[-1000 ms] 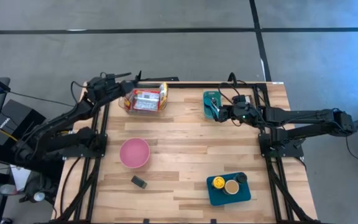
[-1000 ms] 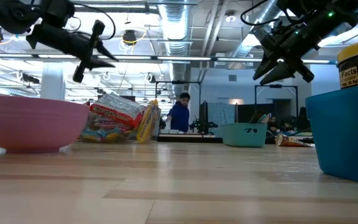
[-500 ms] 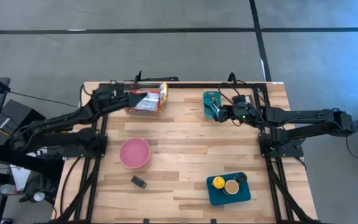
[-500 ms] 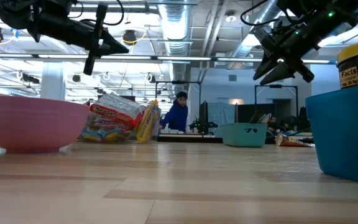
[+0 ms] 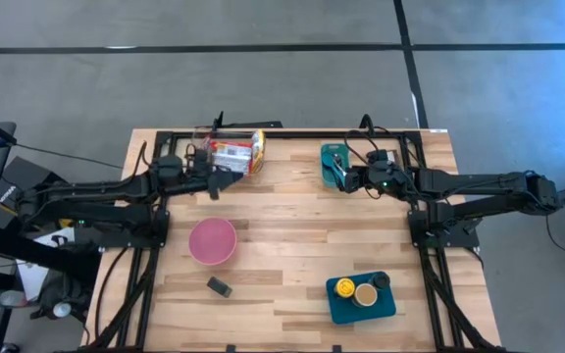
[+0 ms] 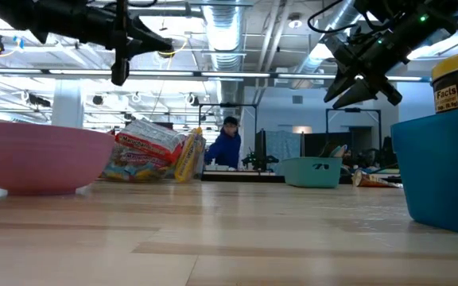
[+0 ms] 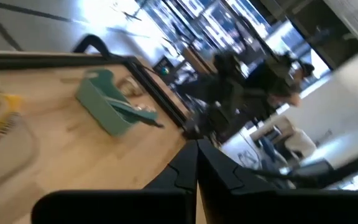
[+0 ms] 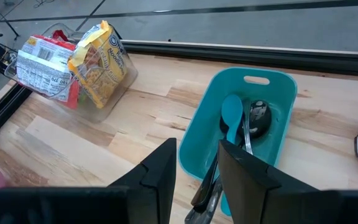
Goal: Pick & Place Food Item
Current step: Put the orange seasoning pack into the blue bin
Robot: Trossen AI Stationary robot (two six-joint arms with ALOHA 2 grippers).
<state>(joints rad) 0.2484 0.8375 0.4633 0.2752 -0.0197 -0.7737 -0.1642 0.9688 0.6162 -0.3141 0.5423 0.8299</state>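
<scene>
The left gripper (image 5: 218, 182) hung above the wooden table (image 5: 292, 245), just in front of the clear bin (image 5: 226, 157) at the far left corner, its two fingers (image 7: 194, 163) pressed together with nothing between them. That bin held the food packets (image 8: 45, 65), a red-and-white bag lying beside a yellow noodle packet (image 8: 101, 59); in the low view the same packets (image 6: 151, 151) showed heaped on the table beyond the pink bowl (image 6: 42, 155). The pink bowl (image 5: 212, 240) sat on the left half of the table, nearer the front edge than the bin, with a small dark object (image 5: 220, 286) just in front of it. The right gripper (image 5: 343, 176) hovered over the teal utensil tray (image 5: 333, 162) at the far side of the table, its fingers (image 8: 160, 171) standing somewhat apart and empty. In the right wrist view the tray (image 8: 278, 87) held a teal spoon (image 8: 232, 118) and what looked like dark metal cutlery, though the pieces overlapped too much to sort out. Near the front right corner sat a dark teal container (image 5: 359, 304) carrying a yellow-lidded tub (image 5: 344, 287), a tan round lid and a smaller dark one. In the room behind the table a person (image 6: 227, 147) in a blue top was visible.
</scene>
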